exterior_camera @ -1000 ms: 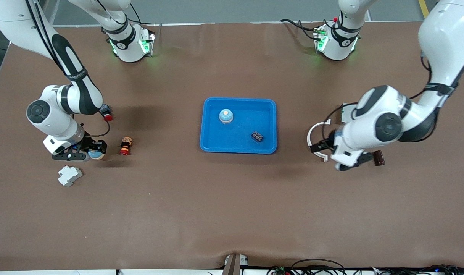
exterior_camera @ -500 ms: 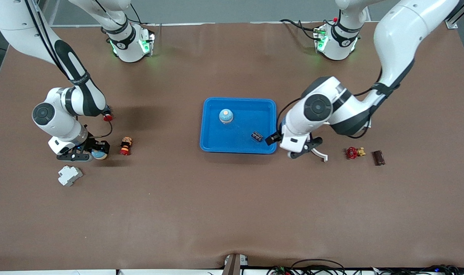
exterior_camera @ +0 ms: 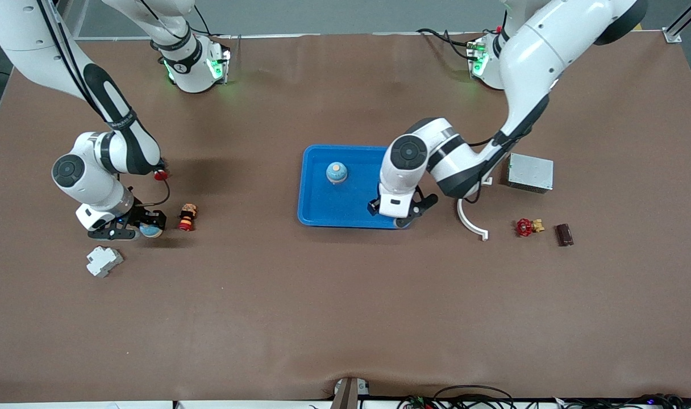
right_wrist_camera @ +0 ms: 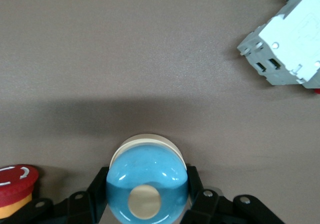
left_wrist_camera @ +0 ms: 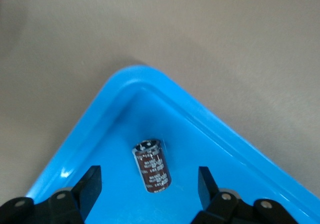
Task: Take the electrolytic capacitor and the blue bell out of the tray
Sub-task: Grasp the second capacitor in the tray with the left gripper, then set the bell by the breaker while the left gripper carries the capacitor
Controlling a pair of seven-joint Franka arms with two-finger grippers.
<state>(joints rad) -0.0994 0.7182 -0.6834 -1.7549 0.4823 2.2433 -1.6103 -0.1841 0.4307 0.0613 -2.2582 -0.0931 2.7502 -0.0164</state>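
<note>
A blue tray (exterior_camera: 317,193) lies mid-table. A blue bell (exterior_camera: 336,172) with a cream top stands in it. My left gripper (exterior_camera: 401,215) is over the tray's corner nearest the left arm's end and hides the capacitor in the front view. In the left wrist view the dark brown capacitor (left_wrist_camera: 152,166) lies on the tray floor (left_wrist_camera: 200,149) between my open left gripper's (left_wrist_camera: 149,188) fingers, untouched. My right gripper (exterior_camera: 136,230) is shut on a second blue bell (exterior_camera: 148,229), low at the table toward the right arm's end. That bell (right_wrist_camera: 147,184) fills the right gripper (right_wrist_camera: 146,190) in its wrist view.
A red and yellow button (exterior_camera: 187,217) stands beside the held bell, a white breaker (exterior_camera: 103,261) nearer the camera, a red stop button (exterior_camera: 160,174) farther. Toward the left arm's end lie a white curved piece (exterior_camera: 470,220), red valve (exterior_camera: 525,227), brown block (exterior_camera: 563,234) and grey box (exterior_camera: 529,172).
My left arm has swung from the left arm's end of the table to over the tray corner and capacitor. My right gripper has come down slightly with the bell.
</note>
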